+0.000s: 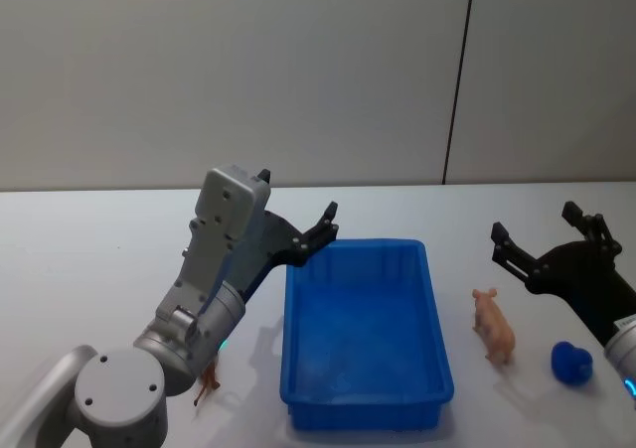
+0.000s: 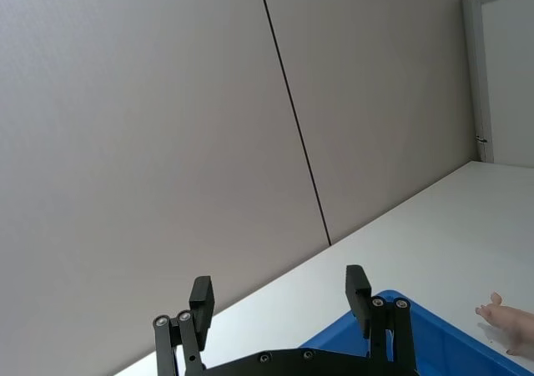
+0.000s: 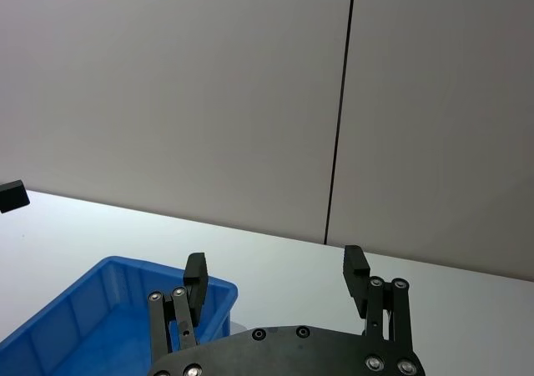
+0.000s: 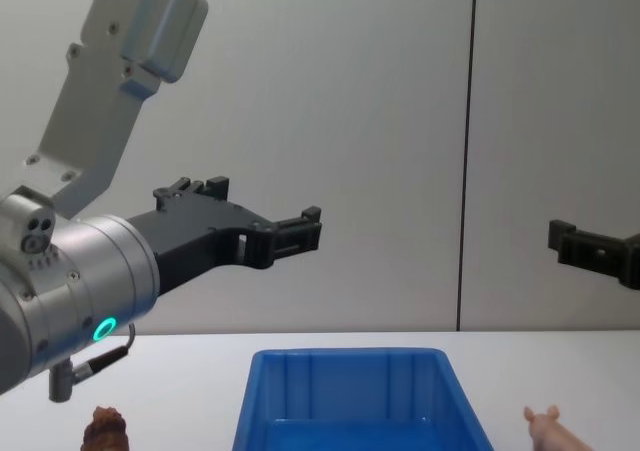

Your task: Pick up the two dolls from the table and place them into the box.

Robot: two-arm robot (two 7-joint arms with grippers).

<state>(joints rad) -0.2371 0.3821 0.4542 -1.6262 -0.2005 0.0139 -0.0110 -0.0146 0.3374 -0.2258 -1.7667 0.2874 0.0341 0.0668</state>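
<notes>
The box [image 1: 366,404] sits on the table [image 1: 89,259] at lower centre of the head view. The pink doll [image 1: 493,325] stands on the table just right of the box, between it and a small blue object [image 1: 571,363] at lower right. The brown doll [image 1: 208,383] stands on the table at lower left, near the box's near-left corner and partly hidden by the left arm. The left gripper [image 1: 298,194] hangs raised over the box's far-left corner, fingers spread wide and gripping nothing. The right gripper [image 1: 535,222] hangs at right of frame, above the table beyond the pink doll, also spread and unloaded. Both dolls are outside the box, and neither touches a gripper.
</notes>
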